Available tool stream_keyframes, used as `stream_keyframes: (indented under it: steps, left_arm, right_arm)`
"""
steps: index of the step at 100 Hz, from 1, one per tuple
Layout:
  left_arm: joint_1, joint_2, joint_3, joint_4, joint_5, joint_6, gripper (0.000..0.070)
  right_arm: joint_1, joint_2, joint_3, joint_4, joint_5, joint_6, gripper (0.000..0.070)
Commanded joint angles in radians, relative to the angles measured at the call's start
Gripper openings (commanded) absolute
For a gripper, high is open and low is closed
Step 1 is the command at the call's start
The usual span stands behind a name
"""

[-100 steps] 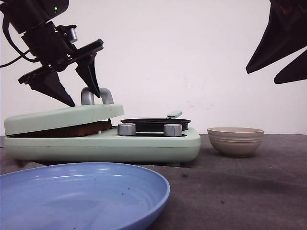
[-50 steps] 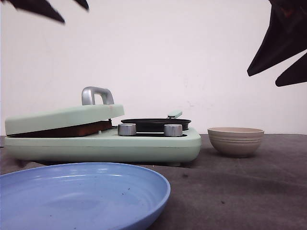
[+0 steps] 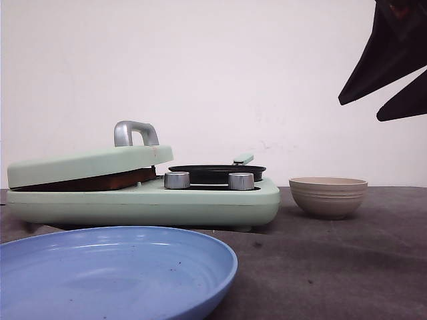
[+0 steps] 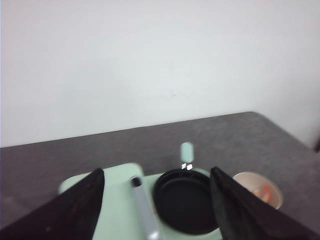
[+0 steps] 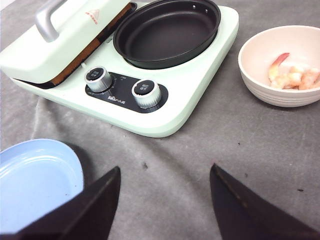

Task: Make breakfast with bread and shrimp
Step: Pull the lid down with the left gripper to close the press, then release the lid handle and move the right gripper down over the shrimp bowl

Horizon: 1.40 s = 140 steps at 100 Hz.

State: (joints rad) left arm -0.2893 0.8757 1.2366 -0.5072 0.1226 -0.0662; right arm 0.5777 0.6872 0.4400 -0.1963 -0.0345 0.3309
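The shrimp (image 5: 294, 73), pinkish pieces, lie in the beige ribbed bowl (image 3: 327, 197) to the right of the mint green cooker (image 3: 200, 203); they also show in the left wrist view (image 4: 262, 192). The cooker's lid (image 3: 87, 163) is down on its left half, and a brown strip (image 5: 80, 59) shows in the gap under it; I cannot tell whether it is bread. No bread shows elsewhere. My left gripper (image 4: 157, 170) is open and empty, high above the cooker and out of the front view. My right gripper (image 3: 359, 111) is open and empty, high above the cloth near the bowl (image 5: 165, 166).
A black round pan (image 5: 167, 30) sits empty in the cooker's right half, with two silver knobs (image 5: 145, 92) in front. A silver handle (image 3: 133, 131) stands on the lid. A blue plate (image 3: 113, 280) lies at the front left. Dark grey cloth (image 5: 200, 165) covers the table.
My left gripper has risen from beside the lid handle and left the front view at the top. The lid stays down. The right gripper has barely moved.
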Motion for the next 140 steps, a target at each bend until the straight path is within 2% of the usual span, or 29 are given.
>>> stream_keyframes:
  steps: [1, 16, 28, 54, 79, 102, 140]
  left_arm:
    - [-0.003, -0.011, 0.013, -0.036, -0.027, 0.043, 0.0351]
    - [-0.003, -0.068, 0.005, -0.121, -0.038, 0.071, 0.0350]
    - [-0.003, -0.141, -0.045, -0.128, -0.049, 0.075, 0.0348]
    - [-0.003, -0.428, -0.343, -0.071, -0.105, 0.025, 0.0348]
    - [-0.003, -0.668, -0.525, -0.094, -0.109, -0.006, 0.0348]
    - [-0.003, -0.748, -0.541, -0.206, -0.135, 0.000, 0.0349]
    - [-0.003, -0.755, -0.565, -0.219, -0.135, 0.013, 0.0348]
  right_arm:
    - [0.009, 0.003, 0.007, 0.009, -0.003, 0.026, 0.0341]
    - [0.007, 0.004, 0.022, 0.011, -0.002, 0.049, 0.0341]
    - [0.005, 0.005, 0.049, 0.008, 0.004, 0.052, 0.0341]
    - [-0.051, 0.039, 0.145, -0.078, 0.004, 0.055, 0.0341]
    - [-0.134, 0.186, 0.264, -0.175, -0.061, 0.049, 0.0341]
    - [-0.220, 0.374, 0.431, -0.291, -0.082, -0.037, 0.0341]
    - [-0.367, 0.706, 0.752, -0.467, -0.081, -0.173, 0.0342]
